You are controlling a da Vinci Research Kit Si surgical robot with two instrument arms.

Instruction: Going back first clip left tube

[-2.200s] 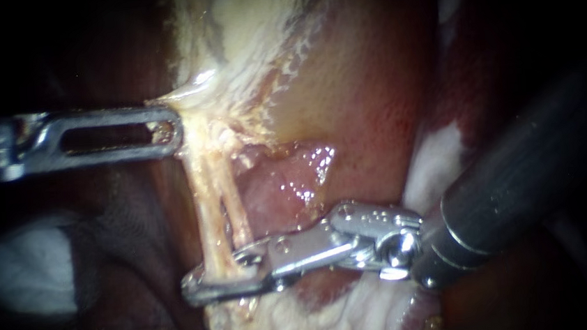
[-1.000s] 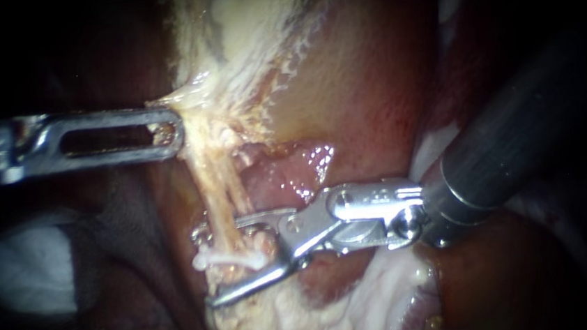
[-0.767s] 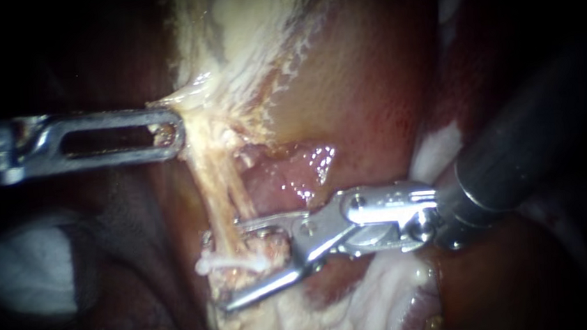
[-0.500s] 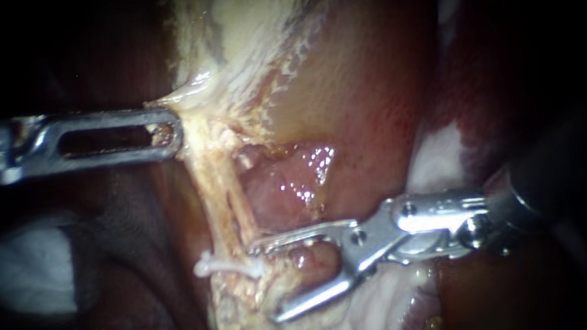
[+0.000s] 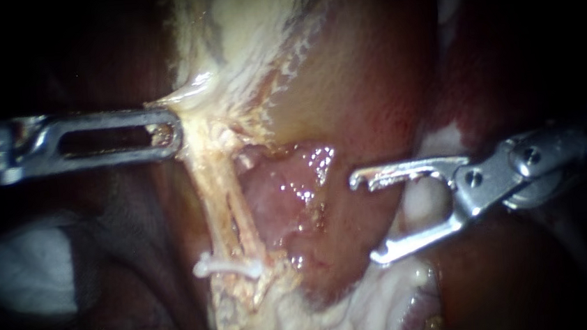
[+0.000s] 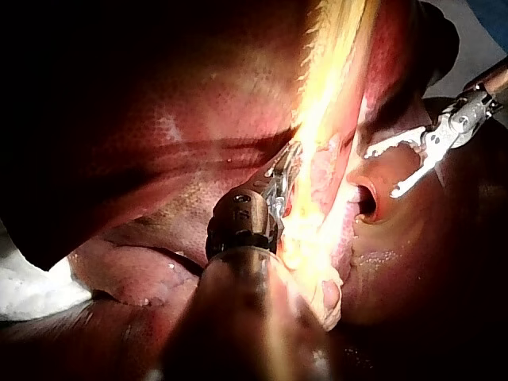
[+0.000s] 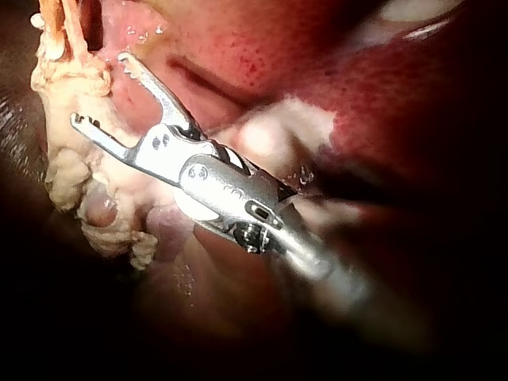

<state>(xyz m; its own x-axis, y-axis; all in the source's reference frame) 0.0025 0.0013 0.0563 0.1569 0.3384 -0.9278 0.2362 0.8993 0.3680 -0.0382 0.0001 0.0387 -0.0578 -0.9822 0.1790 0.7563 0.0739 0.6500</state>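
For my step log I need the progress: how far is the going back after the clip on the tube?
Done: a white clip sits across the tube. In hand: the right instrument stands clear of the clip, its jaws open and empty. The left instrument holds the pale tissue taut, jaws shut on it. Left: probably only a little more retreat, if any.
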